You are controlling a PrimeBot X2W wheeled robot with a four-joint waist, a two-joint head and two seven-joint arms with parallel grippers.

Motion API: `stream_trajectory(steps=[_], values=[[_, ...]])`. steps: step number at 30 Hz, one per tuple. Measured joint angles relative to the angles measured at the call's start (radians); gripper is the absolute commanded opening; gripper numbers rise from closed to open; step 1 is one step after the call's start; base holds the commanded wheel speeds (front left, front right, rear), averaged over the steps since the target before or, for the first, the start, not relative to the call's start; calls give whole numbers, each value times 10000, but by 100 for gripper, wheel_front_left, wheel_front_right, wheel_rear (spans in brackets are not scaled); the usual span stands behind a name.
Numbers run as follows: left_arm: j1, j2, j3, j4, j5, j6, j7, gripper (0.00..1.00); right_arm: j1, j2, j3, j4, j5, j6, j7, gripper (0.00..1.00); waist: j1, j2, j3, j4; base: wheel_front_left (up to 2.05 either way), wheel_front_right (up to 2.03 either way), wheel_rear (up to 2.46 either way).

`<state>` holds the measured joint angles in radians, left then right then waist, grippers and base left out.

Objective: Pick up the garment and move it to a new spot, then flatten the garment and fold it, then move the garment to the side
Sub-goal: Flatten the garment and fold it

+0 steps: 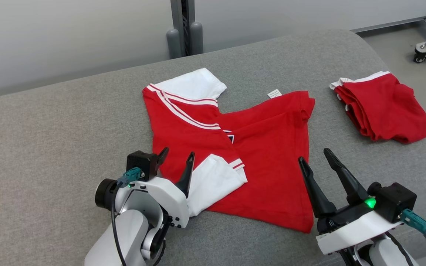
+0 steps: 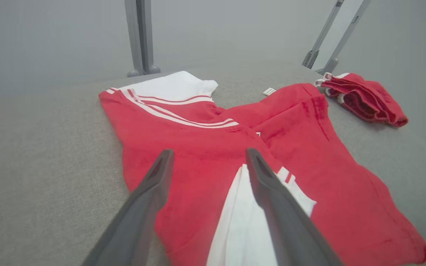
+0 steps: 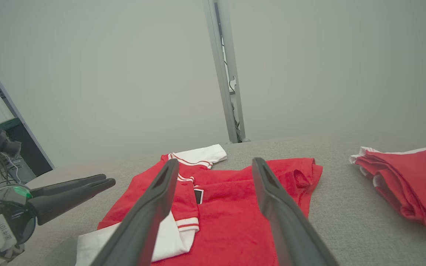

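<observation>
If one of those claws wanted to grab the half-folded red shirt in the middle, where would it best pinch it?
Probably the near hem corner of the red shirt, coming in from the robot's right: it lies flat and free, just beside the open right gripper.

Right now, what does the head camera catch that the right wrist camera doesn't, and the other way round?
Head view: a small white label by the far edge of the spread red-and-white garment, and a caster wheel on the floor at the top right.
Right wrist view: a dark rack with cables at the far left.
Both: the garment, a folded red garment to its right, the grey padded surface, and the open left pincer and open right pincer.
</observation>
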<state>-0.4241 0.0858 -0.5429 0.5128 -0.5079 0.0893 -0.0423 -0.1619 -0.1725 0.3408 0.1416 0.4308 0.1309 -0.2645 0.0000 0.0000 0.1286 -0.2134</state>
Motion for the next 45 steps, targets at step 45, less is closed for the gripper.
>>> stream_trajectory(steps=[45], values=[[-2470,-59,-2600,3346,2174,-222,167,100,-292,328,-73,44,23,0,0,100,0,0,897,-1200,0,0,0]])
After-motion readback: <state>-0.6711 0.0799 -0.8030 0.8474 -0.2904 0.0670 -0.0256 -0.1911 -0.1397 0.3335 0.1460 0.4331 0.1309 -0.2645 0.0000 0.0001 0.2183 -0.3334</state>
